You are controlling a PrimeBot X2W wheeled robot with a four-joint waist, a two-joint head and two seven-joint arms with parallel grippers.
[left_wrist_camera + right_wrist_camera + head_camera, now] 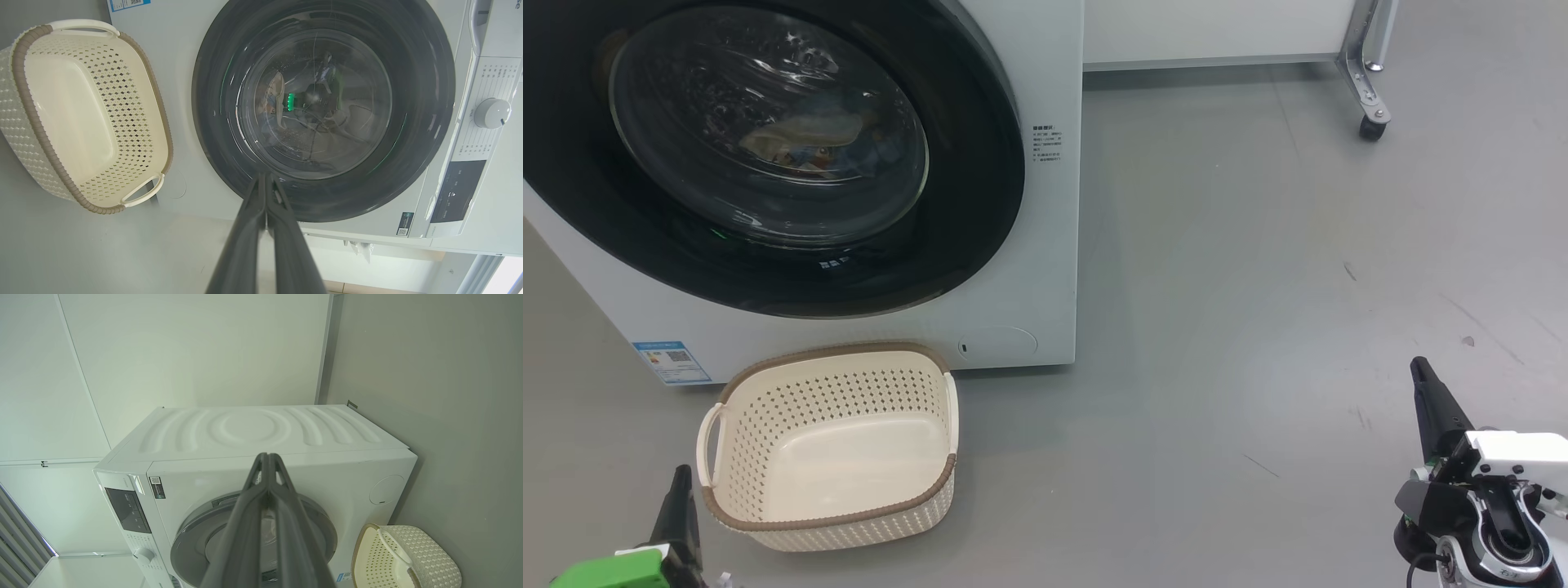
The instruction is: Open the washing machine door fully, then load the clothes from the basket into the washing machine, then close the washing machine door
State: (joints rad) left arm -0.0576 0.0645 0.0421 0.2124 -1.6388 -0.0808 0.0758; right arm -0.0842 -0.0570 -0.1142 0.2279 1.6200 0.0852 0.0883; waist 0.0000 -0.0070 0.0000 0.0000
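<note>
Left fingers (249, 228) together, empty, well short of the shut door (421, 122). Right fingers (245, 522) together, empty, above floor (1217, 327).

The right gripper (267, 458), fingers pressed together, rises from six o'clock across the white washing machine (245, 428). The round door (192, 543) lies flush behind the fingers. The cream basket (429, 547) sits at four o'clock, just beside the machine.

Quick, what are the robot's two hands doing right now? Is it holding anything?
Left gripper: closed, fingers pressed together, holding nothing.
Right gripper: closed, fingers pressed together, holding nothing.
</note>
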